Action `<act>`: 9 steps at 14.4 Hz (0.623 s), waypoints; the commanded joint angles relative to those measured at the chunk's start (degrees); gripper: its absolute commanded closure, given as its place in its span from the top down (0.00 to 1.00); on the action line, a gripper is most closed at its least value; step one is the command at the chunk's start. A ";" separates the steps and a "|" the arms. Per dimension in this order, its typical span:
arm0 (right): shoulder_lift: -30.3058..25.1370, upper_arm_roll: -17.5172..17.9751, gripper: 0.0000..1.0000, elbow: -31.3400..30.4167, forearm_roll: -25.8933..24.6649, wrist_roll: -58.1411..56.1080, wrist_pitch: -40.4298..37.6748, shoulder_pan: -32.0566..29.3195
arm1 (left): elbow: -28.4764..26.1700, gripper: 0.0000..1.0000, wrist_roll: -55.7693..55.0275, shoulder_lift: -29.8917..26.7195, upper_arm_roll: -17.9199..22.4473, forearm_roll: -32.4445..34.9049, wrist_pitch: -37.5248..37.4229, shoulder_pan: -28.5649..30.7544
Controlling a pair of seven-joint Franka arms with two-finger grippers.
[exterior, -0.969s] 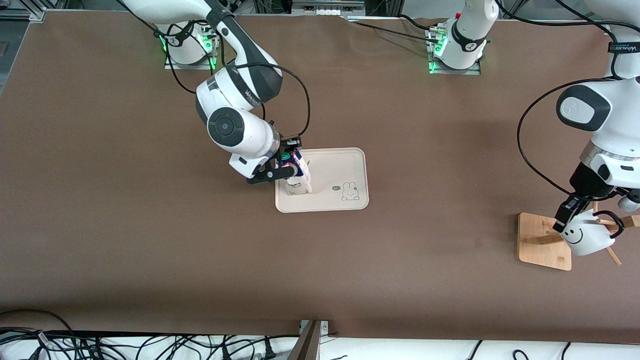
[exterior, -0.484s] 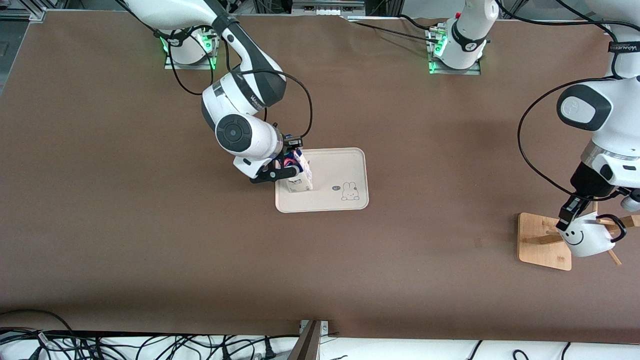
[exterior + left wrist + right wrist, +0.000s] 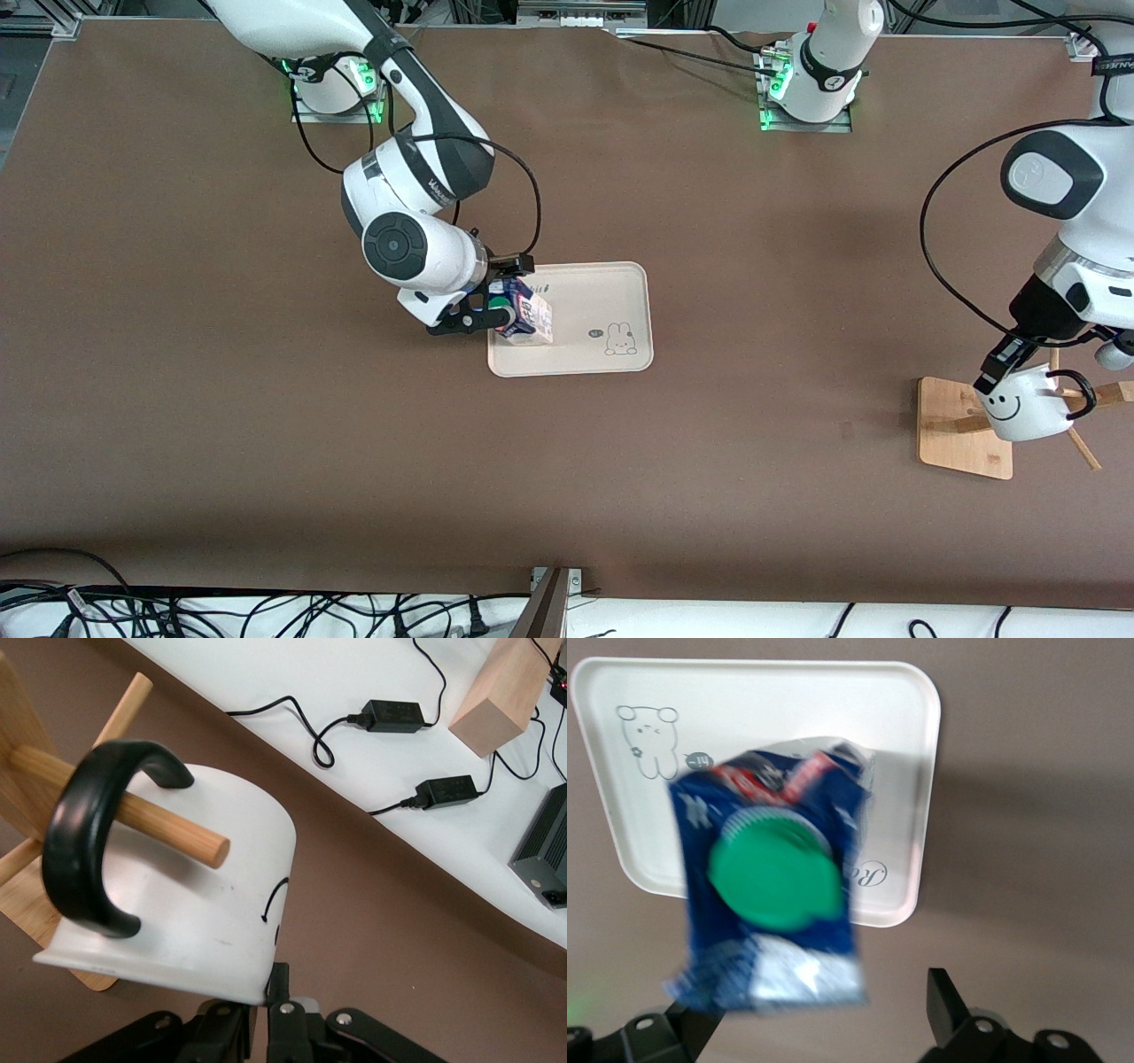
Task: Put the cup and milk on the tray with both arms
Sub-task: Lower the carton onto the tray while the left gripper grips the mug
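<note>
Front view shows your left gripper [image 3: 997,369] clamped on the cup [image 3: 1028,409], handle on the rack peg [image 3: 168,824]; right gripper [image 3: 496,306] spread beside the milk [image 3: 527,317] at the tray [image 3: 611,292] edge

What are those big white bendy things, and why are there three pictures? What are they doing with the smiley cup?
Those are two robot arms bolted to a brown table. Each ends in a black pincer with two fingers.

The big picture looks down from a camera high above. The two others come from little cameras on each arm's wrist, so they show things very close.

The left pincer is shut on the rim of the cup, the white one with the smiley face. The cup hangs by its black handle on a peg of a wooden rack, at the left arm's end of the table.

The right pincer is open around the milk, a blue carton with a green cap. The milk rests on the cream tray with a rabbit drawing, leaning a bit.
</note>
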 commanded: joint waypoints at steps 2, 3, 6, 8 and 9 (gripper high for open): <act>-3.28 0.08 1.00 0.06 -0.75 0.41 -3.01 0.28 | 0.67 0.00 1.01 -2.61 -0.86 7.31 -2.82 -0.03; -4.34 0.08 1.00 0.06 -0.75 0.49 -4.16 0.45 | 0.85 0.00 1.01 -2.79 -1.47 7.32 -3.61 -0.03; -8.55 0.00 1.00 0.06 -2.58 5.05 -8.90 0.45 | 1.99 0.00 0.83 -3.76 -2.00 7.32 -9.31 -0.03; -10.84 0.00 1.00 0.06 -6.09 7.60 -11.01 0.45 | 4.62 0.00 1.01 -4.02 -2.18 7.40 -15.97 -0.03; -11.98 -0.09 1.00 0.06 -7.59 7.87 -11.89 0.37 | 6.89 0.00 1.01 -4.02 -2.18 7.40 -20.71 -0.03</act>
